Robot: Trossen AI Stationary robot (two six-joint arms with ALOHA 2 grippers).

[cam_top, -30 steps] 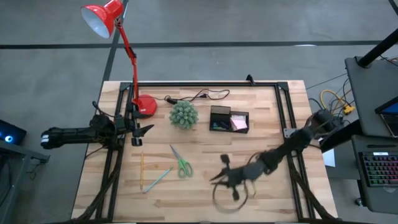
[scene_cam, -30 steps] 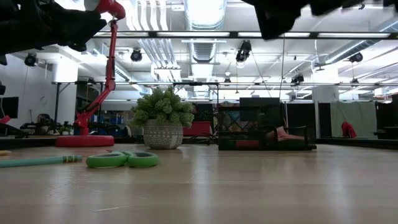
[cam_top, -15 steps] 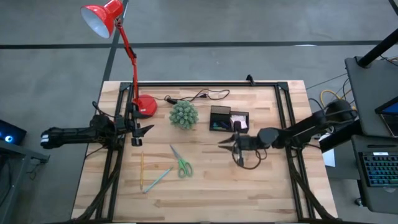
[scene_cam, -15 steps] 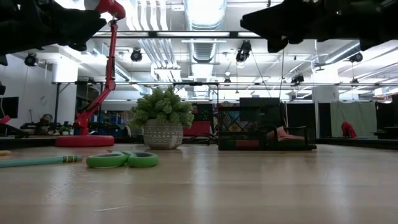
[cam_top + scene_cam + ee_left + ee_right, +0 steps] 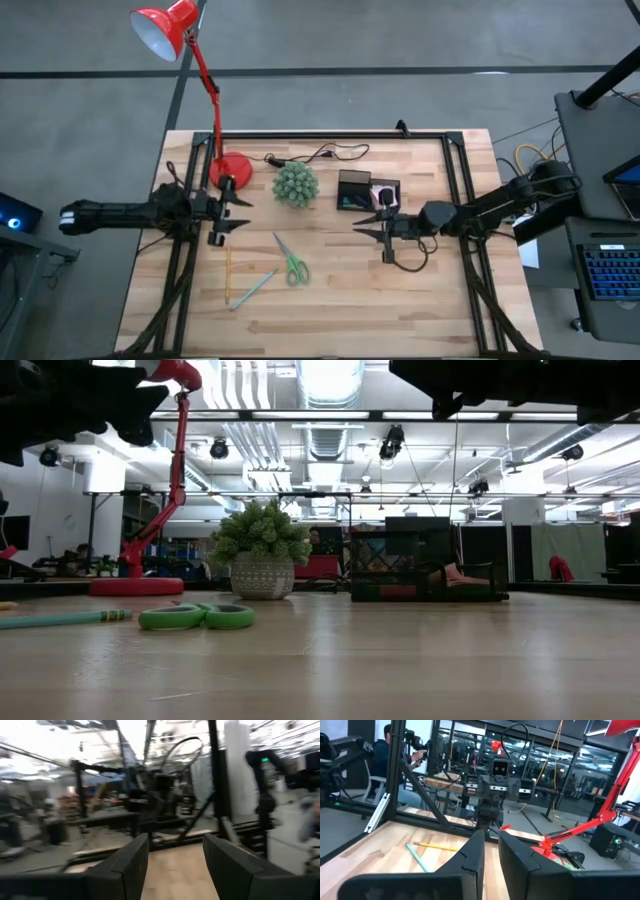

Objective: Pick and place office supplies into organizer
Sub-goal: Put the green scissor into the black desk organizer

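Observation:
The black organizer (image 5: pixel 356 190) stands at mid-table with a pink sticky-note pad (image 5: pixel 384 197) in it. Green-handled scissors (image 5: pixel 292 262), a yellow pencil (image 5: pixel 228 275) and a light green pen (image 5: pixel 255 288) lie flat on the wood at the near left. My right gripper (image 5: pixel 358 226) hovers level just on the near side of the organizer and points toward the table's left. Its fingers (image 5: pixel 475 851) are almost together, and nothing shows in the narrow gap. My left gripper (image 5: pixel 236 214) is moving, open at the left, beside the lamp base, above the table.
A round green plant (image 5: pixel 296 184) in a white pot sits left of the organizer. The red desk lamp's base (image 5: pixel 232 170) and its black cord (image 5: pixel 315 155) lie at the far left. A black frame rail (image 5: pixel 330 135) runs along the far edge. Bare wood spreads across the near right.
My right gripper has swung from low over the near middle of the table toward the far edge. It has risen and levelled out beside the organizer, pointing left. Its narrow finger gap looks unchanged. My left gripper has turned and moved a little.

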